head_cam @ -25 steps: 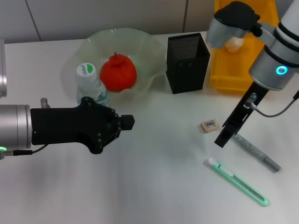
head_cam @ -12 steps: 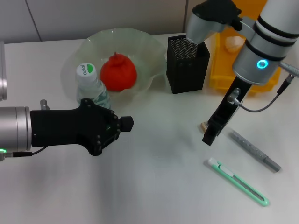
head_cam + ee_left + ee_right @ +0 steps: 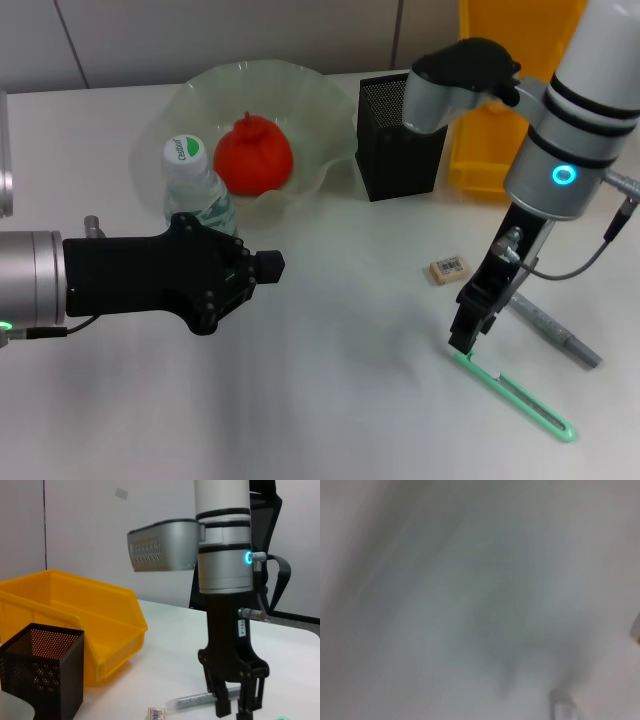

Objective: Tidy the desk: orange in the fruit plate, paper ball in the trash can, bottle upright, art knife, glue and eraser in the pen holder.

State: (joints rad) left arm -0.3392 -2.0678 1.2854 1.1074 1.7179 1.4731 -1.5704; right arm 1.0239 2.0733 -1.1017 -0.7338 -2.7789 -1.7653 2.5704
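My right gripper hangs open just over the table, its fingertips at the white-capped end of the green art knife. The left wrist view shows that gripper with a narrow gap between its fingers. The eraser lies a little beyond it, and the grey glue stick lies to its right. The orange sits in the green fruit plate. The bottle stands upright beside the plate. The black mesh pen holder stands behind. The paper ball is hidden. My left gripper stays parked at the left.
A yellow bin stands behind and to the right of the pen holder, partly covered by my right arm. In the left wrist view the bin sits right next to the pen holder.
My right gripper has swung from beside the eraser toward the table's near side and come down over the end of the art knife. The left arm has not moved.
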